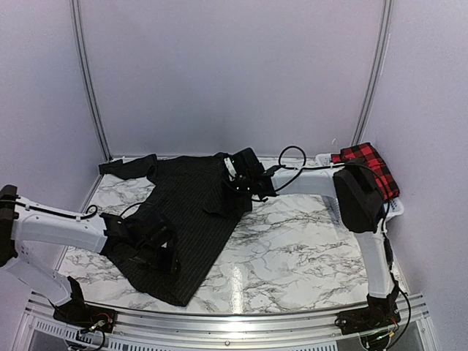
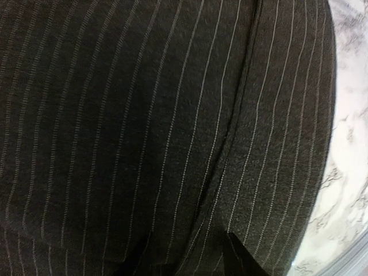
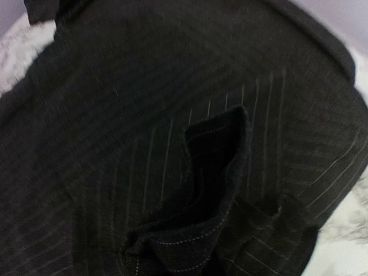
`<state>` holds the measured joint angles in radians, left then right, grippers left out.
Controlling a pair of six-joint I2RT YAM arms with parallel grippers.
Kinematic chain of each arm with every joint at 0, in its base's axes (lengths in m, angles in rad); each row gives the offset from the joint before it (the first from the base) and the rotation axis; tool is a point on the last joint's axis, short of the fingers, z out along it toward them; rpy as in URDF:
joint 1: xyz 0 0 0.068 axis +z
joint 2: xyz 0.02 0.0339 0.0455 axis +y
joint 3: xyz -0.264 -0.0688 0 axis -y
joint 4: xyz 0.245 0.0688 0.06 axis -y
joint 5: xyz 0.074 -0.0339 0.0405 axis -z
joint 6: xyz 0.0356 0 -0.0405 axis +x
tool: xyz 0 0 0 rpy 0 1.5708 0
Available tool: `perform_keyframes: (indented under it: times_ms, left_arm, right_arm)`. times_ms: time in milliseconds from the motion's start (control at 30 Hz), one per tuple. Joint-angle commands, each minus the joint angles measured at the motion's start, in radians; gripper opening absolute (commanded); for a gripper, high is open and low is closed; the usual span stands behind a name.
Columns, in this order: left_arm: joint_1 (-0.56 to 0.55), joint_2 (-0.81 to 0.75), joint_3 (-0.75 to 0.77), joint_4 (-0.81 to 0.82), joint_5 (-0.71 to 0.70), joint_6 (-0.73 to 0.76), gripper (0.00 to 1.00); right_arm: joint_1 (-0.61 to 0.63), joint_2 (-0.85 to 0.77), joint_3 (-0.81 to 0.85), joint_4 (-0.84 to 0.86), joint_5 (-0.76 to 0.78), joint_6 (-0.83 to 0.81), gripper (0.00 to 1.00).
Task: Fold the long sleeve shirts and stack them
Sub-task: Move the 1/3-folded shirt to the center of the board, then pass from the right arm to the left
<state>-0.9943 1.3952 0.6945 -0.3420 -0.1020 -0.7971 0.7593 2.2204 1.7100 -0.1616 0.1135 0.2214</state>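
The black pinstriped long sleeve shirt [image 1: 194, 212] lies spread across the marble table [image 1: 292, 248], one sleeve [image 1: 126, 167] reaching to the back left. My left gripper [image 1: 155, 247] sits at the shirt's near left edge. In the left wrist view the pinstriped cloth [image 2: 172, 126] fills most of the picture, and the jaw tips show at the bottom edge. My right gripper [image 1: 238, 181] is at the shirt's far right part, shut on a raised fold of the cloth [image 3: 215, 172]. The red-and-black checked long sleeve shirt [image 1: 369, 164] lies in the basket at the back right.
A white lattice basket [image 1: 395, 210] stands at the table's right back corner beside the right arm's elbow [image 1: 357, 196]. Pale walls close in the back and both sides. A metal rail [image 1: 234, 318] runs along the near edge.
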Motion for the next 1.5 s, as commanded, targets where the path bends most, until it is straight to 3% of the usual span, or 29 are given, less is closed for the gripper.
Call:
perform_keyframes:
  times_ms: [0,200,400,567,733,933,1167,1467]
  left_arm:
    - [-0.001,0.123,0.048,0.077,0.080,0.079,0.40]
    - [-0.087,0.267,0.157,0.083,0.155,0.089,0.37]
    - [-0.190,0.390,0.309,0.090,0.211,0.082,0.36]
    - [-0.197,0.398,0.383,0.085,0.207,0.086,0.37]
    - [-0.140,0.342,0.446,0.066,0.130,0.087,0.39]
    - [-0.007,0.335,0.564,0.093,0.013,0.236,0.53]
    - [0.158,0.386,0.701,0.225,0.190,0.371,0.63]
    - [0.220,0.433,0.798,0.232,0.248,0.494,0.69]
  right_arm:
    - [-0.009,0.106,0.033,-0.111,-0.103,0.070,0.00]
    - [-0.060,0.107,-0.033,-0.159,-0.061,0.060,0.00]
    - [-0.168,-0.034,-0.283,-0.102,-0.015,0.057,0.00]
    - [-0.211,-0.134,-0.333,-0.088,-0.040,-0.009,0.01]
    - [-0.189,-0.196,-0.262,-0.126,-0.123,-0.043,0.00]
    - [-0.164,-0.350,-0.303,-0.012,-0.423,-0.066,0.00]
    - [-0.091,-0.439,-0.331,0.043,-0.551,-0.155,0.00]
    - [-0.045,-0.461,-0.326,0.035,-0.602,-0.213,0.00]
